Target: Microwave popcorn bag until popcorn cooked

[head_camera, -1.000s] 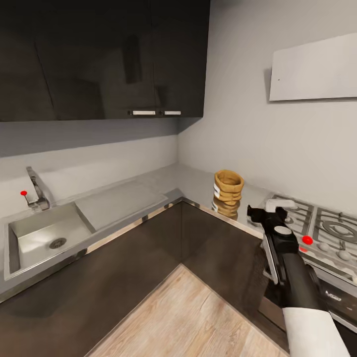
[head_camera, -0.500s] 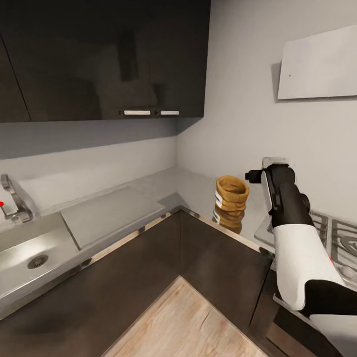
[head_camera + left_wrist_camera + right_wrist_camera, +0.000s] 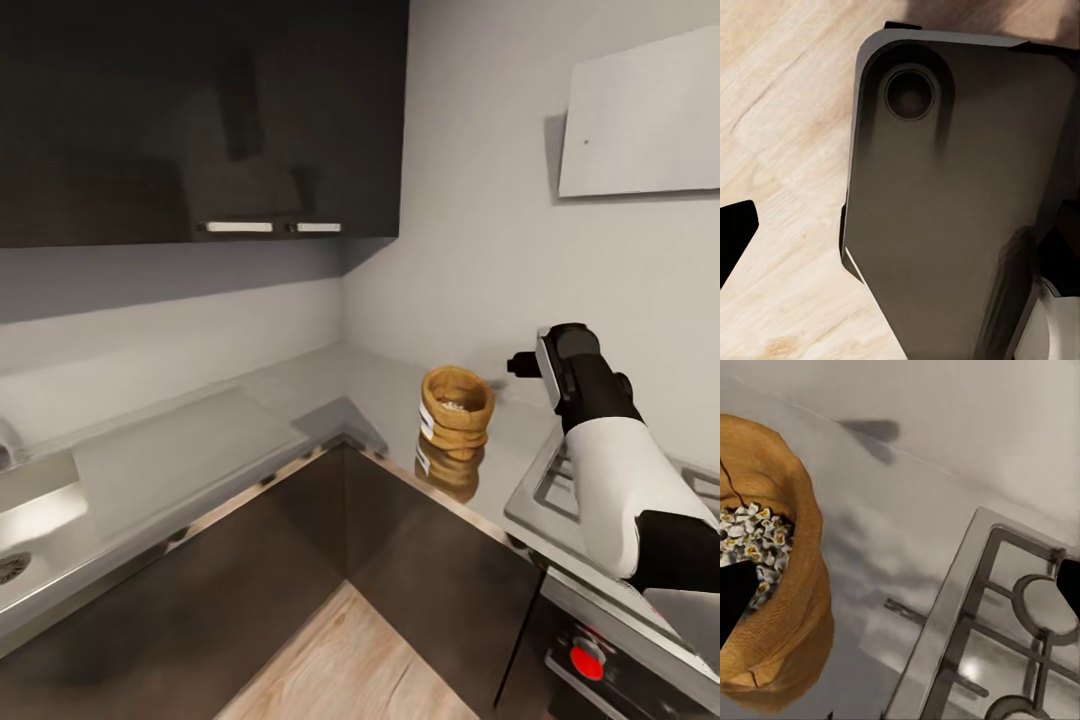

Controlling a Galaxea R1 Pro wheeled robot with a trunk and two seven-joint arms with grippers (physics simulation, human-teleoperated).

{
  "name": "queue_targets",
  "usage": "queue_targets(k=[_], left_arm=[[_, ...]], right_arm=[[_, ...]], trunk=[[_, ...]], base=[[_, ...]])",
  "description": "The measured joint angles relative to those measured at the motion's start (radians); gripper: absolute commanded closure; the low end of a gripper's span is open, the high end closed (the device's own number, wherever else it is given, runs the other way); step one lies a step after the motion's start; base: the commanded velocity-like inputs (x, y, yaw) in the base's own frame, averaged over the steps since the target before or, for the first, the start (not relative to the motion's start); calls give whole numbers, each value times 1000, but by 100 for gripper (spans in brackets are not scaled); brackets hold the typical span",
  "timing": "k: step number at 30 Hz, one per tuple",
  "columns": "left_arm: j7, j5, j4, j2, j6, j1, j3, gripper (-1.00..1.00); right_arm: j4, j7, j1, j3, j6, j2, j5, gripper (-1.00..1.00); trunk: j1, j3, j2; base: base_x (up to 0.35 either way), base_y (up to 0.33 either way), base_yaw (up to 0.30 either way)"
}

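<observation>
The popcorn bag (image 3: 455, 410), a tan burlap sack with a rolled rim and a white label, stands upright on the grey countertop (image 3: 250, 420) near the inner corner. Pale popcorn (image 3: 456, 405) lies inside it. My right gripper (image 3: 525, 365) hovers just right of the bag's rim, a little above the worktop, pointing toward the wall. In the right wrist view the bag (image 3: 795, 607) and its popcorn (image 3: 750, 532) lie close under one fingertip, and the right gripper (image 3: 900, 592) is open, holding nothing. My left gripper (image 3: 900, 232) hangs low and open over the wooden floor. The microwave is out of view.
A gas hob (image 3: 560, 480) with grates (image 3: 1005, 622) adjoins the bag's right side, with a red knob (image 3: 585, 660) on the oven front below. Dark wall cabinets (image 3: 200, 120) hang over the counter, and a white panel (image 3: 640, 120) is on the right wall. A sink (image 3: 20, 500) lies far left.
The head view has swung right, sliding the sink toward the left edge. My right arm has risen from the hob and reached forward, so its gripper is now beside the bag's rim.
</observation>
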Motion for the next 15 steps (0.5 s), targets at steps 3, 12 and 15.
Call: queue_targets(k=[3, 12, 15], left_arm=[[0, 0, 0, 0, 0, 0, 0, -100], [0, 0, 0, 0, 0, 0, 0, -100], [0, 0, 0, 0, 0, 0, -1, -100]], right_arm=[[6, 0, 0, -1, 0, 0, 0, -100], [60, 2, 0, -7, -2, 1, -3, -100], [65, 3, 0, -7, -2, 2, -3, -100]], trunk=[[0, 0, 0], [0, 0, 0], [0, 0, 0]], base=[[210, -30, 0], [147, 11, 0], [192, 134, 0]])
